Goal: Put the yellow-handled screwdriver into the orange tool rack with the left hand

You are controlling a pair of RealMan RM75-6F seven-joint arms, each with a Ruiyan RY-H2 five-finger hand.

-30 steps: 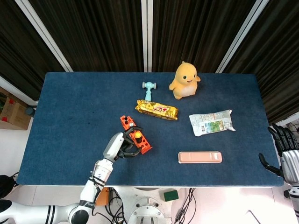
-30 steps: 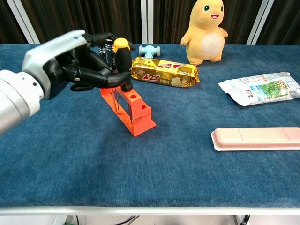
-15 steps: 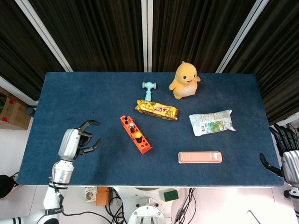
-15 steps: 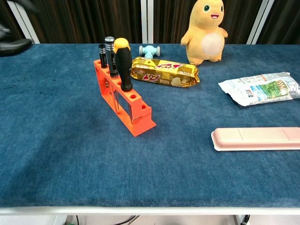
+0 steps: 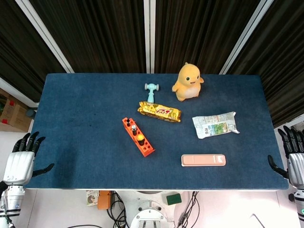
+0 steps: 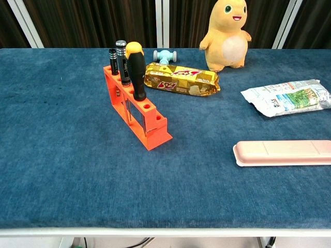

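The yellow-handled screwdriver (image 6: 135, 70) stands upright in a hole of the orange tool rack (image 6: 138, 120), beside two dark tools at the rack's far end. From above, its yellow cap (image 5: 140, 137) shows in the middle of the rack (image 5: 138, 137). My left hand (image 5: 21, 159) hangs off the table's near left corner with fingers spread and nothing in it. My right hand (image 5: 294, 159) is off the table's right edge, fingers apart, holding nothing. Neither hand shows in the chest view.
A gold snack bar (image 5: 159, 111), a small teal hammer (image 5: 151, 90) and a yellow duck plush (image 5: 188, 82) lie behind the rack. A white-green packet (image 5: 215, 124) and a pink flat case (image 5: 203, 160) sit to the right on the blue table (image 5: 76, 118).
My left hand let go of the screwdriver, which stays standing in the rack, and drew back leftward off the table's near left corner. The right hand barely moved.
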